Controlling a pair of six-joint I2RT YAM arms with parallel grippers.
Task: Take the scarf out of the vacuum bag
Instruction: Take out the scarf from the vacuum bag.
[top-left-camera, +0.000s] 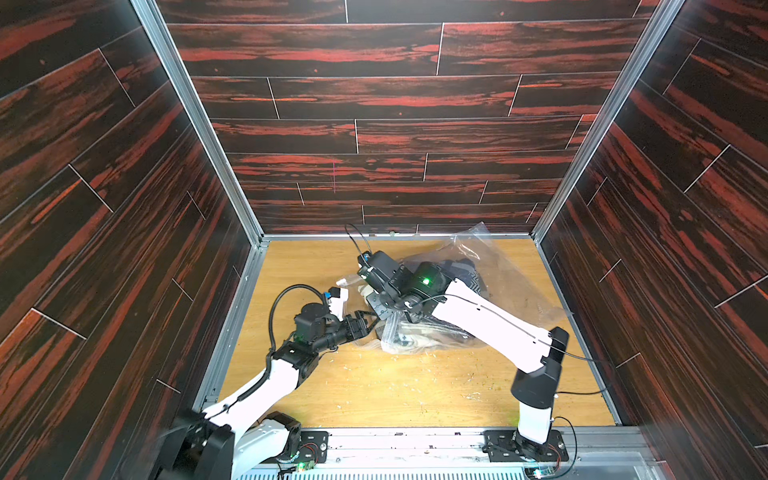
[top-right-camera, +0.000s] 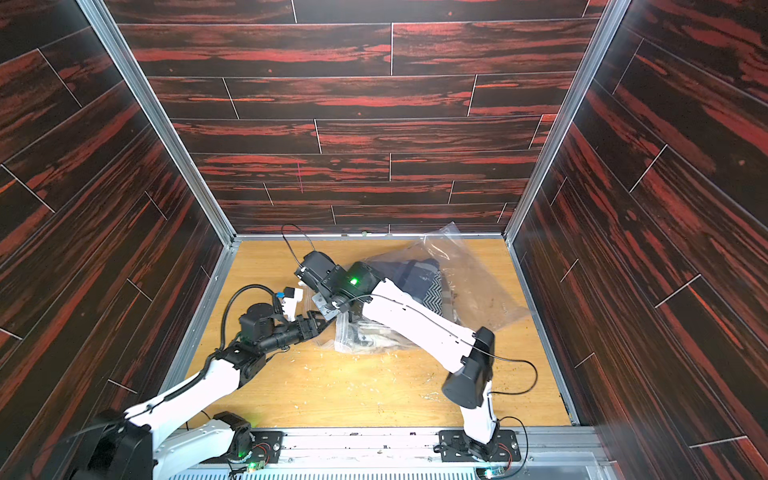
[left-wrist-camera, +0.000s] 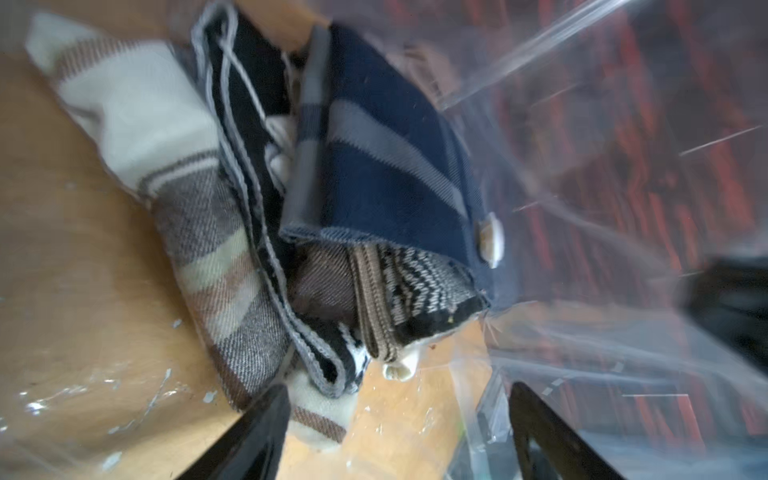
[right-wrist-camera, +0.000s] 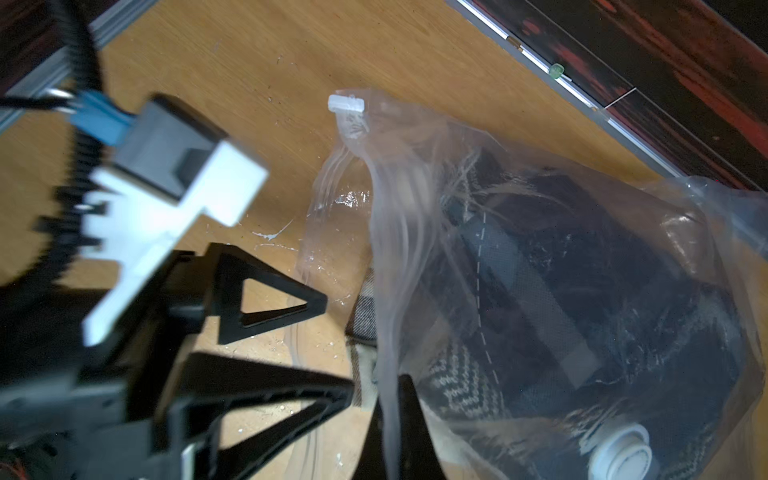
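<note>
The right gripper (right-wrist-camera: 392, 390) is clamped tight on a fold of the vacuum bag (right-wrist-camera: 561, 232). The left gripper (left-wrist-camera: 399, 388) gapes wide, holding nothing, with the plaid scarf (left-wrist-camera: 216, 249) just ahead of its fingertips.

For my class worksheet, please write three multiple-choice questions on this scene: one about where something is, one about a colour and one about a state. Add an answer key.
1. Where does the folded fabric lie?
A. On the bare table, away from the bag
B. Inside the vacuum bag
C. Draped over an arm

2. What colour is the round valve on the bag?
A. Red
B. Blue
C. White

3. How is the left hand at the bag's mouth?
A. Open, gripping nothing
B. Shut on a scarf
C. Out of view

Key:
1 B: clear plastic surrounds the fabric in both top views.
2 C: the right wrist view shows a white disc.
3 A: its fingers stand apart in the left wrist view, with nothing gripped between them.
</note>
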